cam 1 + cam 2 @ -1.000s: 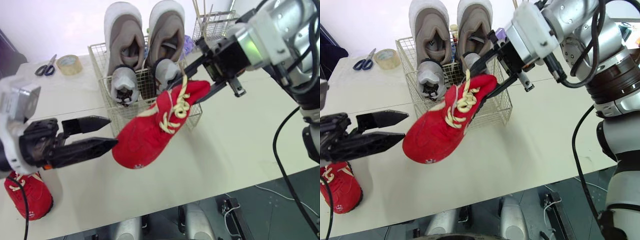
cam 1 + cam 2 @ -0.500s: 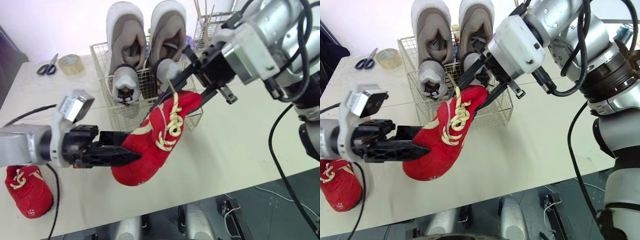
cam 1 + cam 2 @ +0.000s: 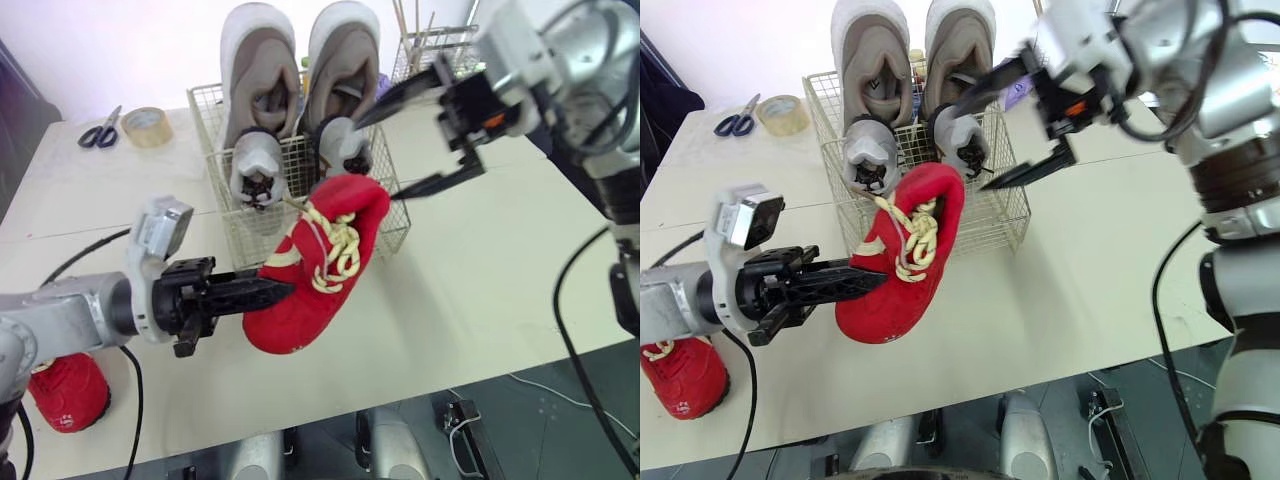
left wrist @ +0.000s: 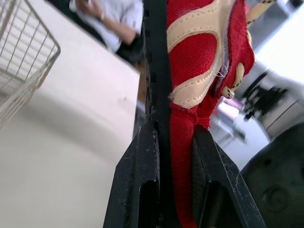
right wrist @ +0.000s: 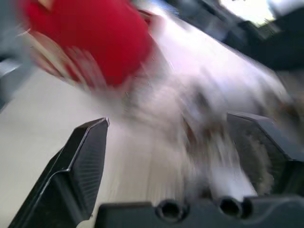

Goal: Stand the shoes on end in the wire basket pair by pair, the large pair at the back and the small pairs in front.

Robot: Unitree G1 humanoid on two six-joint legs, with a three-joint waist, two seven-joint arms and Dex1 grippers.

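I see the table [image 3: 480, 260] carrying the wire basket [image 3: 395, 225], with 2 large grey shoes [image 3: 258, 70] on end at its back and 2 small grey shoes [image 3: 252, 165] just in front of them. My left gripper [image 3: 275, 292] is clamped on a red shoe [image 3: 320, 270], heel uppermost, in front of the basket. My right gripper [image 3: 374, 160] is spread wide by the basket's right side. The other red shoe [image 3: 65, 390] sits at the table's near left.
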